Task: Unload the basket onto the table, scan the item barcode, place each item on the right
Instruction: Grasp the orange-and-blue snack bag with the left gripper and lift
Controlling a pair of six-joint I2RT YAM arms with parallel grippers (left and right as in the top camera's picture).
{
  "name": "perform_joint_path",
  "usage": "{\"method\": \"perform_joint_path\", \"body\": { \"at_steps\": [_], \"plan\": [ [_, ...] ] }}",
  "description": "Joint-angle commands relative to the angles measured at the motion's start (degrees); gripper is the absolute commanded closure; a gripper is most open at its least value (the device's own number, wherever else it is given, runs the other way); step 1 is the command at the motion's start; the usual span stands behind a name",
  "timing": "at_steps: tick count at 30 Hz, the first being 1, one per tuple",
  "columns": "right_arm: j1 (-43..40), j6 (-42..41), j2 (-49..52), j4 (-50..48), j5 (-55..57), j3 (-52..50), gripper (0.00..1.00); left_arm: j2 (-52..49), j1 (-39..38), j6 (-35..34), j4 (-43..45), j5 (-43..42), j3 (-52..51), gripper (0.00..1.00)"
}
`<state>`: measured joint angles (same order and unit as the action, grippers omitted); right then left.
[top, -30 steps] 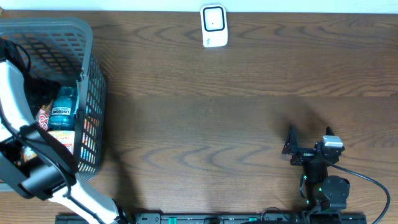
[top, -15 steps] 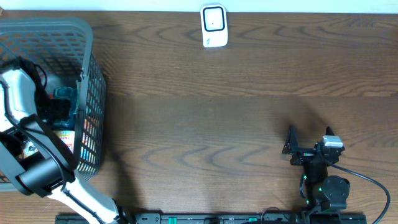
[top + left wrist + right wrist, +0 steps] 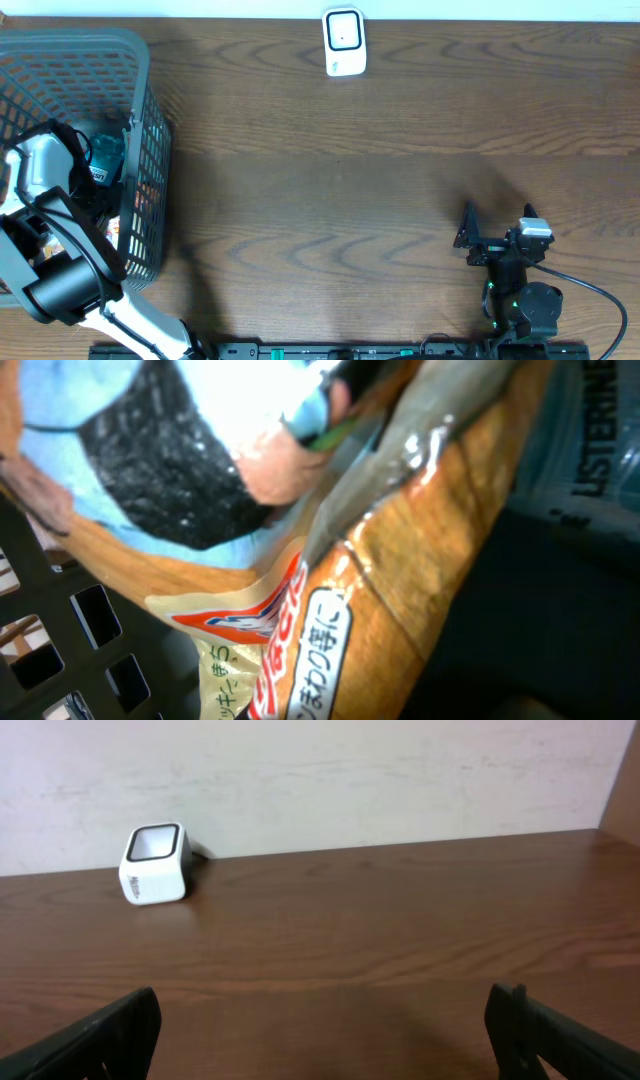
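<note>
My left gripper (image 3: 92, 178) is down inside the grey basket (image 3: 140, 60) at the table's left end. Its wrist view is filled by an orange snack packet (image 3: 420, 560) with Japanese print, pressed close to the camera and running down to where the jaws are; the fingers themselves do not show. A teal Listerine bottle (image 3: 600, 430) lies beside the packet. No barcode is visible. The white scanner (image 3: 344, 42) stands at the far middle edge, also seen as the scanner (image 3: 155, 863) in the right wrist view. My right gripper (image 3: 498, 218) rests open and empty at the near right.
More packaged goods (image 3: 135, 215) lie in the basket under my left arm. The basket's mesh wall (image 3: 60, 630) is close on the left of the wrist view. A pale wall (image 3: 320, 770) rises behind the table's far edge.
My left arm has dropped deeper into the basket and toward its near side, and its gripper has closed from wide open. The right arm has not moved.
</note>
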<state>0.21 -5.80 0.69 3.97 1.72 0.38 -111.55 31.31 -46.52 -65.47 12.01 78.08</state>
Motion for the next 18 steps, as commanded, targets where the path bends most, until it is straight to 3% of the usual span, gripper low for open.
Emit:
{"method": "perform_joint_path", "body": {
  "at_steps": [1,10,15,18],
  "plan": [
    [-1.07,0.55,-0.37,0.17,-0.15,-0.07,0.01,1.31,0.13,0.33,0.28,-1.88,1.11,0.93],
    [-1.07,0.55,-0.37,0.17,-0.15,-0.07,0.01,18.4,0.11,0.79,-1.29,-2.67,10.29,0.93],
    [-1.07,0.55,-0.37,0.17,-0.13,-0.07,0.01,31.15,0.11,0.76,5.27,-6.1,10.95,0.93],
    [-1.07,0.55,-0.37,0.17,-0.13,-0.07,0.01,38.12,-0.31,0.74,9.7,-12.24,10.95,0.93]
  ]
}}
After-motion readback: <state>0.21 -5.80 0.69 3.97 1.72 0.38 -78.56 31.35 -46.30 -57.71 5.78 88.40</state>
